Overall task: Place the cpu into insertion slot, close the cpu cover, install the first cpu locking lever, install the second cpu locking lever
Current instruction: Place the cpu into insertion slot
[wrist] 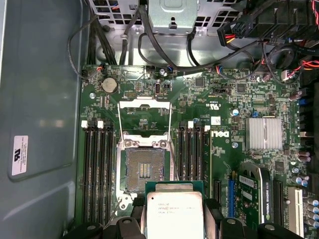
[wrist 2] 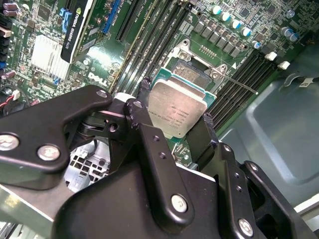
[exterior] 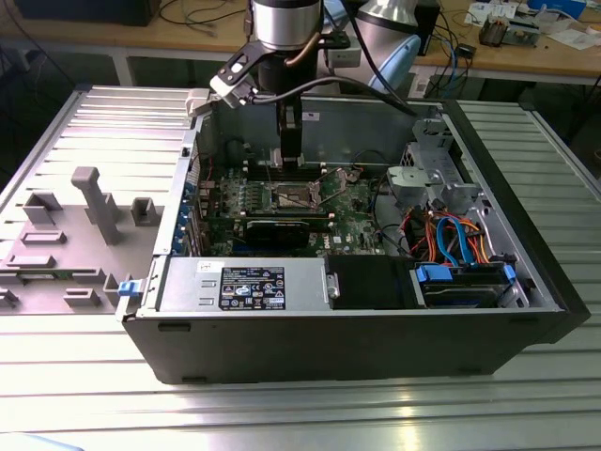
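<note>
While the gripper (exterior: pixel 292 150) hangs upper middle of the exterior view over the computer case (exterior: pixel 329 349), second wrist view, jaws clamped on the chip (wrist 2: pixel 177 109) near the socket (wrist 2: pixel 194 74), first wrist view, cover (wrist: pixel 144 115) tilted up, socket pins exposed.

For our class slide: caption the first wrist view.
Gripper holding the cpu just short of the empty insertion slot, cpu cover open.

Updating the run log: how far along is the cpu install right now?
Done: picking up the cpu; the slot is bare. In hand: the gripper grips the cpu by its edges, above the board near the slot. Left: seating the cpu, closing the cover, which stands open, and the levers, unlatched.
</note>
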You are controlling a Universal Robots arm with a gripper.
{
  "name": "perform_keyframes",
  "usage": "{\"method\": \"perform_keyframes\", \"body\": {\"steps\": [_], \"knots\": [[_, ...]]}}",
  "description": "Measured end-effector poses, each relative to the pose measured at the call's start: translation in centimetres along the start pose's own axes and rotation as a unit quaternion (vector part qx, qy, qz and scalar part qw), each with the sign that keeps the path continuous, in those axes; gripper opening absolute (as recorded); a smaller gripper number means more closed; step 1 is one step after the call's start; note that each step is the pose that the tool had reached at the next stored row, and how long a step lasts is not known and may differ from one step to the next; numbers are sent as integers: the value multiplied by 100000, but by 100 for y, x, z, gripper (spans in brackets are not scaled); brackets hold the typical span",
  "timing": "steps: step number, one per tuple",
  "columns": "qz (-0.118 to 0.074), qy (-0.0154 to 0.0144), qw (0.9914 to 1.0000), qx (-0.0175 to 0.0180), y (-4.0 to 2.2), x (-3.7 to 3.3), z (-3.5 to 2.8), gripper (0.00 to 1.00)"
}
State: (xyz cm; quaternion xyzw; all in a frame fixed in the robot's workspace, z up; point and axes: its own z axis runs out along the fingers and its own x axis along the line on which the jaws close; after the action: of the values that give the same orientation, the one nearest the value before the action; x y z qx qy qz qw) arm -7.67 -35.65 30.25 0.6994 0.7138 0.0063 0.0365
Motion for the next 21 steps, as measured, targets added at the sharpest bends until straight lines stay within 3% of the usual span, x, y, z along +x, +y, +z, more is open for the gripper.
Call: {"method": "perform_keyframes", "body": {"steps": [21], "knots": [[1,3,100000,2,-7,4,98,55]]}}
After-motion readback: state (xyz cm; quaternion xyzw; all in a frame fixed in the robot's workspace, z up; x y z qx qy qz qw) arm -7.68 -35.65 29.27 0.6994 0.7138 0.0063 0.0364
